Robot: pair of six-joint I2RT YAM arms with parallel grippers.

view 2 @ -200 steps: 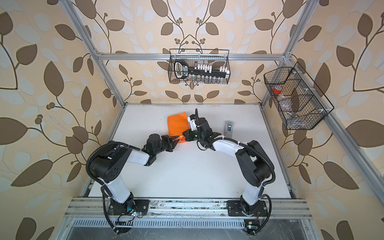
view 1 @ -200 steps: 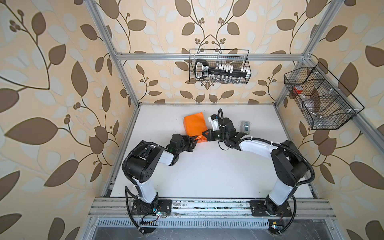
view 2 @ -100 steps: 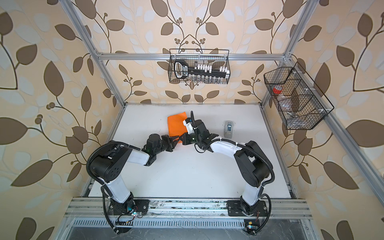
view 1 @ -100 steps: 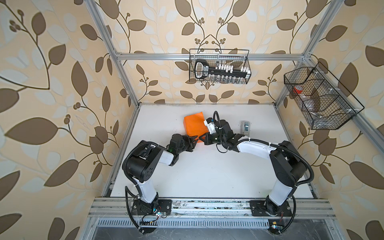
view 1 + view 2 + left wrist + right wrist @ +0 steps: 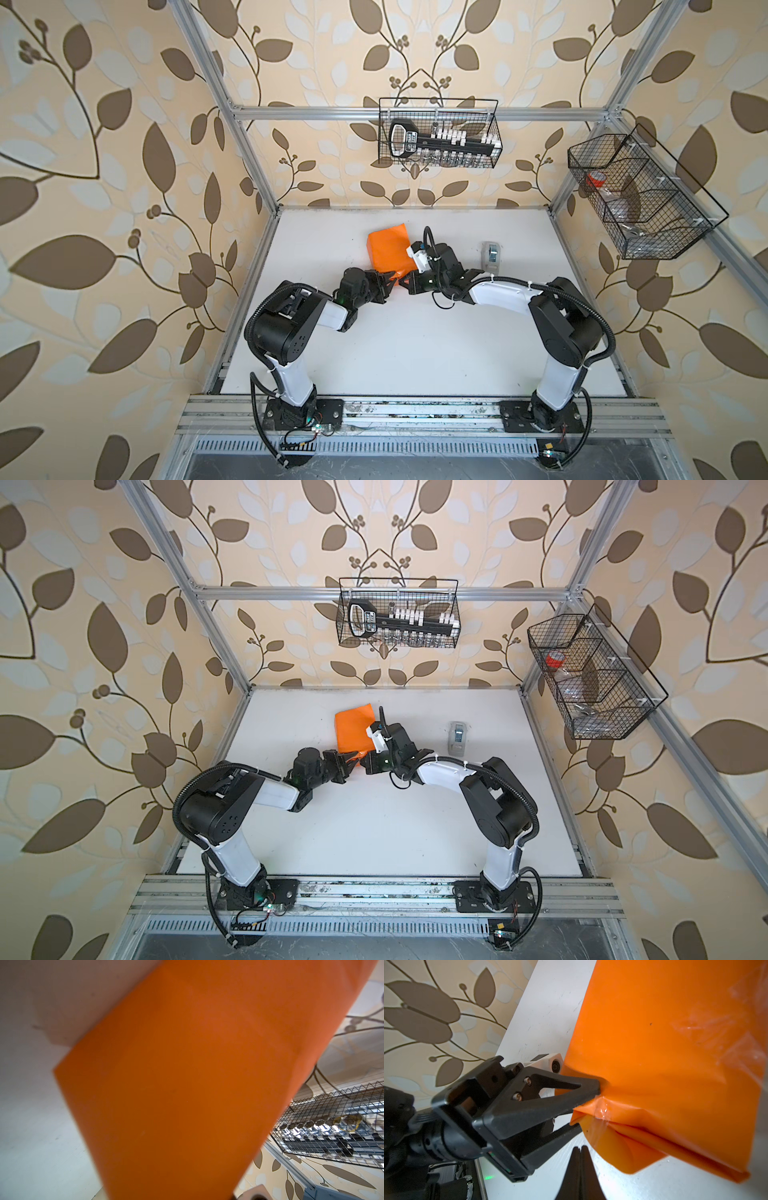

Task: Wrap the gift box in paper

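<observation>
Starting at the left: my left arm reaches in low over the white counter (image 5: 415, 353). The left tool (image 5: 588, 1107) is pinching the paper (image 5: 675, 1053). From the right wrist I see one black finger (image 5: 571, 1086) lying on top of the crumpled near end and the other running underneath it, so the fold is caught between them. In both top views that tool (image 5: 392, 279) meets the near corner of the orange bundle.

The paper (image 5: 388, 249) sits toward the back of the counter, a little left of centre. It is folded into a blocky orange shape, with its far end on the surface and its near end in the left tool's grip. The left wrist view is about half blurred orange (image 5: 187, 1084). I cannot make out the gift box anywhere; only orange shows. A strip of clear tape (image 5: 602, 1111) glints across the pinched fold.

Moving right: the right tool (image 5: 580, 1148) has its two fingers pressed flat together, gripping nothing. The tips point at the loose flap and sit just beside it. In a top view it (image 5: 365, 766) sits nose to nose with the left tool.

Further right, the small grey tape dispenser (image 5: 491, 254) stands alone on the counter, well apart from the paper. On the right wall hangs a wire basket (image 5: 640, 199).
</observation>
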